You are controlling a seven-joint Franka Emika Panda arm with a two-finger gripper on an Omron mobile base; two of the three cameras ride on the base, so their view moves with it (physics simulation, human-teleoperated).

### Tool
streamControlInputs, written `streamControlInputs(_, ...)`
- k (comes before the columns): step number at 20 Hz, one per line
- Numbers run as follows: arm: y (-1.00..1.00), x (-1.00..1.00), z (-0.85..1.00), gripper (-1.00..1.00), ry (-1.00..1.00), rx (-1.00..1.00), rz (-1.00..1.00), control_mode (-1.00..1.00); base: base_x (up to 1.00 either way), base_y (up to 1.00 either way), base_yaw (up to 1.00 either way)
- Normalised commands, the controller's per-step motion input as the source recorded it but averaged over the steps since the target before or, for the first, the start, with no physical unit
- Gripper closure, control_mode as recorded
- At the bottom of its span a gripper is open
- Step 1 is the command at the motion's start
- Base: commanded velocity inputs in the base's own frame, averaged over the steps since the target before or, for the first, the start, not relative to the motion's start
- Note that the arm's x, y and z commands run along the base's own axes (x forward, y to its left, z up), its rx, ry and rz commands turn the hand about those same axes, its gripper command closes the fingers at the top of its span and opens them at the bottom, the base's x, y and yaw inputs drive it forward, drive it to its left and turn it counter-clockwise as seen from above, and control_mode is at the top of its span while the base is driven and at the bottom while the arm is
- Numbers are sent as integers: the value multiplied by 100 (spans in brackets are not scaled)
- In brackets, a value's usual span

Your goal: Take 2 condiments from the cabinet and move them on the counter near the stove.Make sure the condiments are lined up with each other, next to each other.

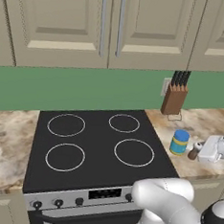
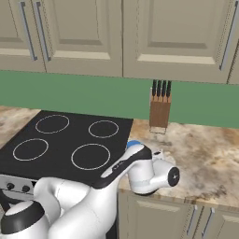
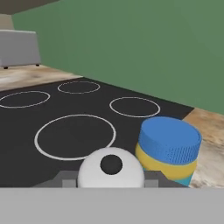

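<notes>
The blue jar [image 1: 179, 142] with a yellow band stands upright on the marbled counter [image 1: 206, 123], just right of the stove [image 1: 94, 146]. Right beside it is the small brown shaker [image 1: 193, 153], with my gripper [image 1: 198, 151] shut on it low over the counter. In the hand view the shaker's pale round top [image 3: 94, 173] sits between my gripper's [image 3: 111, 178] fingers, and the blue jar [image 3: 168, 148] stands close on its right. In the right base view my arm covers the shaker, and just the jar's blue lid [image 2: 133, 144] peeks out. The cabinet is in view.
A wooden knife block [image 1: 174, 98] stands at the back of the counter by the green wall. Cream panelled wall cabinets [image 1: 107, 22] hang above. More marbled counter [image 1: 8, 143] lies left of the stove. A grey box [image 3: 17, 48] sits beyond the stove.
</notes>
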Motion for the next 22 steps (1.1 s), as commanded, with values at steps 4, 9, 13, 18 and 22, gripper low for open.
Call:
streamControlInputs(4, 0, 15, -21, 100, 0, 0, 0, -100, 0, 0, 0)
streamControlInputs(9, 0, 13, -16, 100, 0, 0, 0, -100, 0, 0, 0)
streamControlInputs(13, -4, 11, -10, 100, 0, 0, 0, -100, 0, 0, 0)
streamControlInputs(18, -4, 8, -9, 100, 0, 0, 0, -100, 0, 0, 0)
streamControlInputs(22, -3, 4, -10, 100, 0, 0, 0, -100, 0, 0, 0)
